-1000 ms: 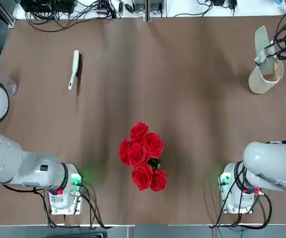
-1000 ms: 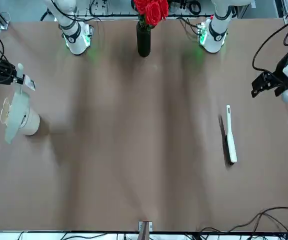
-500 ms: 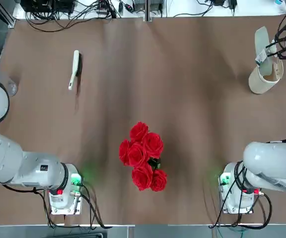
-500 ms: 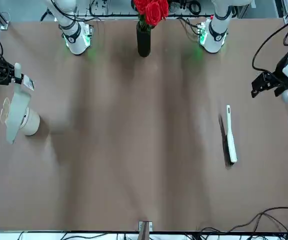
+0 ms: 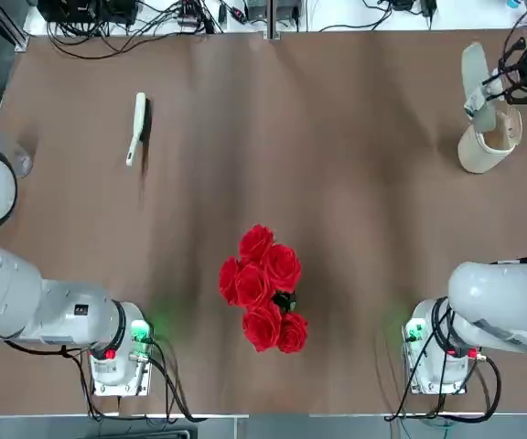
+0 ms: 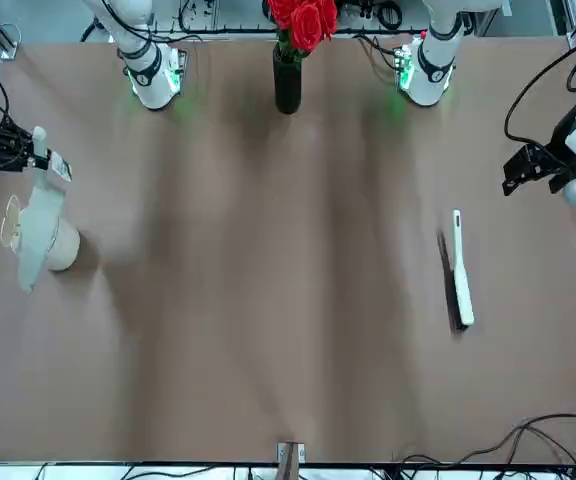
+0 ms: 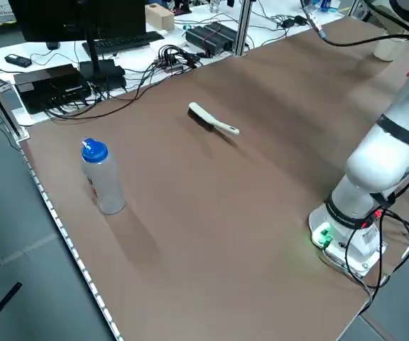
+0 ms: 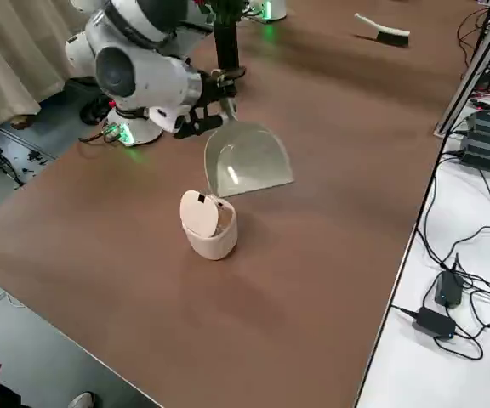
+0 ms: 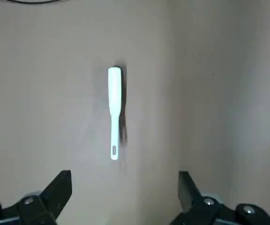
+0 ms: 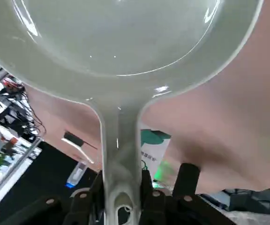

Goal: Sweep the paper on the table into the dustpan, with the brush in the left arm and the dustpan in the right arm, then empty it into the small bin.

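My right gripper [image 6: 13, 150] is shut on the handle of the pale dustpan [image 5: 474, 73], at the table's [image 5: 337, 183] far right. The pan [image 8: 249, 161] hangs tilted, lip down, beside the small beige bin [image 8: 208, 223], whose flap lid stands up. The pan's inside [image 10: 125, 42] looks bare in the right wrist view. The brush [image 5: 137, 126] lies flat at the far left. My left gripper [image 9: 123, 187] hovers open above the table, short of the brush's [image 9: 114, 112] handle end. The paper is out of view.
A black vase of red roses [image 5: 265, 297] stands between the two arm bases. A clear bottle with a blue cap [image 7: 102, 177] sits near the table's left edge. Cables and boxes [image 5: 135, 18] crowd the strip beyond the far edge.
My right gripper has carried the dustpan slightly towards the table's far edge, and the pan's tilt over the bin has shifted a little. The left arm and the brush have stayed put.
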